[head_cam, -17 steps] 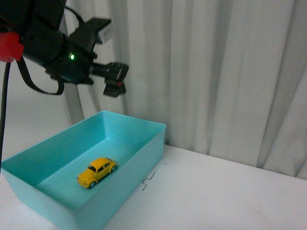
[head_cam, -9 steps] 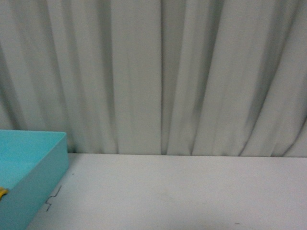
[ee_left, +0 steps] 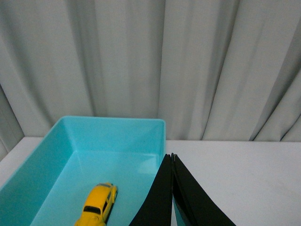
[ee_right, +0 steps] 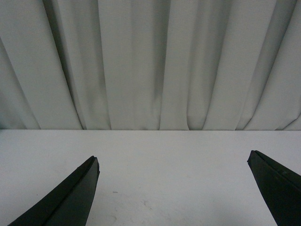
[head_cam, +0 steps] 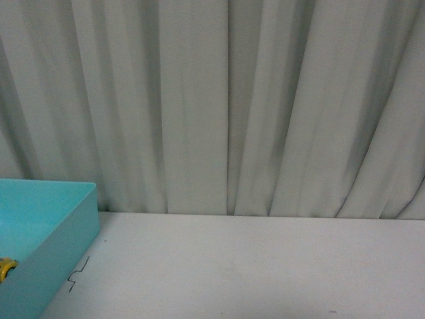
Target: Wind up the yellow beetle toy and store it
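The glossy yellow beetle toy [ee_left: 97,205], its front cropped by the frame, lies inside the turquoise bin [ee_left: 113,121], while the left gripper [ee_left: 172,157] is pressed together empty and the right gripper [ee_right: 174,162] spread wide.

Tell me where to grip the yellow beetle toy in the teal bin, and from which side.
Grip the yellow beetle toy across its flanks, coming from above. It lies on the floor of the teal bin, whose walls probably block a sideways approach. The left gripper is shut and empty, so it must open first.
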You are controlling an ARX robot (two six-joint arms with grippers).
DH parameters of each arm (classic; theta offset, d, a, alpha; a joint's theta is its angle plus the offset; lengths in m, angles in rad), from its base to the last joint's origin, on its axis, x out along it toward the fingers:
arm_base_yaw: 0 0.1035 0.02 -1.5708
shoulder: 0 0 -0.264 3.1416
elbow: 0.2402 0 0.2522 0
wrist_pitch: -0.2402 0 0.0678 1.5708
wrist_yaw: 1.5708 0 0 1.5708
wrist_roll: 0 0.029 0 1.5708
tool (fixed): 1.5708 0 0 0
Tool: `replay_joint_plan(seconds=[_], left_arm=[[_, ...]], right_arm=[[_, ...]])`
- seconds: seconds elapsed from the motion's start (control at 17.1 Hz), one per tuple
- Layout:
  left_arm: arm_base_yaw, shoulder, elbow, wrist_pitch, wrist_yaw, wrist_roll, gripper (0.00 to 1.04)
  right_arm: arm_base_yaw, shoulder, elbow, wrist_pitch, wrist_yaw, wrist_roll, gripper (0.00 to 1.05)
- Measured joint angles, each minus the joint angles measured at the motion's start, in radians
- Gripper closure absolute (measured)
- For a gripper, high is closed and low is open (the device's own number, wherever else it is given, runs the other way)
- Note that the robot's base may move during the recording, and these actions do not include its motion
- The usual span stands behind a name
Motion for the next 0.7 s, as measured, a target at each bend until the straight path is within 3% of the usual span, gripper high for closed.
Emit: replay_joint_plan(seconds=[0.35,0.41,0.7], left_arm=[[0.000,-0.204,-0.071,-0.137,-0.002,0.000,1.03],[0.000,-0.214,-0.102,-0.079,-0.002,0.000,1.03],[0.000,-0.395,-0.111,-0.269,-0.002,0.000,1.03]], right_arm=[[0.000,0.000,0.000,0.000,0.000,0.000,0.07],[0.000,0.000,0.000,0.000,0.000,0.000,0.07],[0.000,0.000,0.000,0.000,0.000,0.000,0.07]])
